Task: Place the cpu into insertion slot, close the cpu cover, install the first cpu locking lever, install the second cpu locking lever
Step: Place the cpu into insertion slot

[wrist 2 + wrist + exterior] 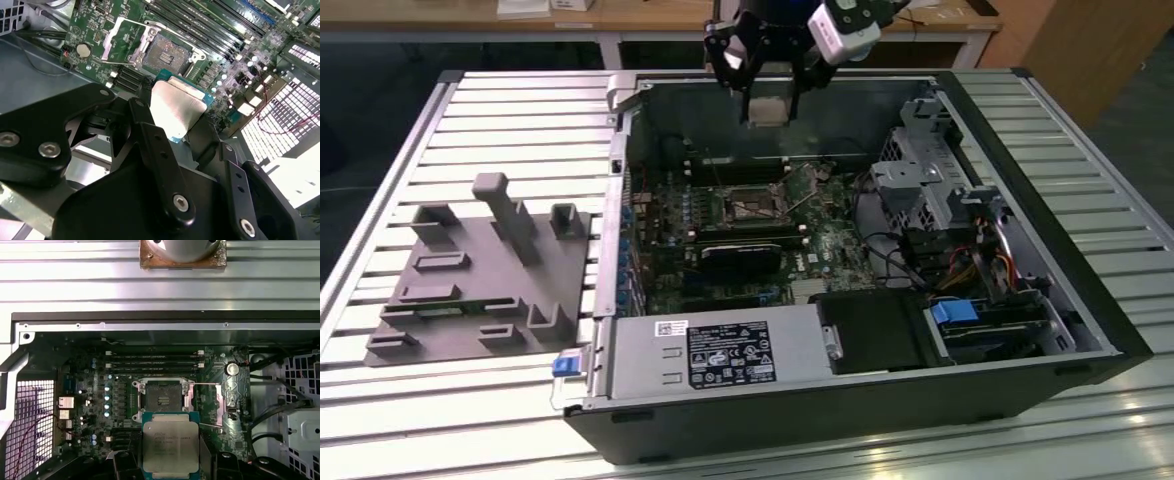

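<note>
Carrying the cpu clamped between its jaws, the gripper hangs at upper centre of the exterior view, above the open case. The insertion slot lies bare and the cpu cover is raised, so the insertion is not yet done. There is free room above the slot, while the case walls bound the sides.

Above the insertion slot all is clear; the cpu cover stands open beside.
</note>
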### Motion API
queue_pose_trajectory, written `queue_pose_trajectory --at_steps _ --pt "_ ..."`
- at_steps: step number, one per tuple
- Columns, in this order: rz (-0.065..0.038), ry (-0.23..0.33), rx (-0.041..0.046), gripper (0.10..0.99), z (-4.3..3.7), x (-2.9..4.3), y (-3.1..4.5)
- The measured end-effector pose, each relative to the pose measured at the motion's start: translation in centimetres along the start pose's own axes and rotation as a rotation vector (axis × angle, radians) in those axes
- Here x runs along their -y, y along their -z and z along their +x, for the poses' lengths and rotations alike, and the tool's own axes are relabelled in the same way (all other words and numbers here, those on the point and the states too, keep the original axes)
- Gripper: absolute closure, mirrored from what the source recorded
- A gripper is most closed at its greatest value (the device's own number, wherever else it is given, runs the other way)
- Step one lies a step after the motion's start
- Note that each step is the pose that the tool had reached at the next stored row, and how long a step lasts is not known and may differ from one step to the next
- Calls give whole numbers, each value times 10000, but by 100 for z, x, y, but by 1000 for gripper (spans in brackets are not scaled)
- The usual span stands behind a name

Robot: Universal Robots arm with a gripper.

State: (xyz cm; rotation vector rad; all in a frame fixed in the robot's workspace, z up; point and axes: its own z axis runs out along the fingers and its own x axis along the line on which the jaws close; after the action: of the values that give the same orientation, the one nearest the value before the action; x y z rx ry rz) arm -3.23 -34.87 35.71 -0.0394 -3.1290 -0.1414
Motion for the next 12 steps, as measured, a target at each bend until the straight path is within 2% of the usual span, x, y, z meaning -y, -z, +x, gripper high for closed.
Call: queue_pose_trajectory --at_steps 7,9,12 --pt "-14 4 45 549 0 5 -59" --pt "-17 7 94 549 0 7 -77" --pt "-31 19 220 549 0 9 -103"
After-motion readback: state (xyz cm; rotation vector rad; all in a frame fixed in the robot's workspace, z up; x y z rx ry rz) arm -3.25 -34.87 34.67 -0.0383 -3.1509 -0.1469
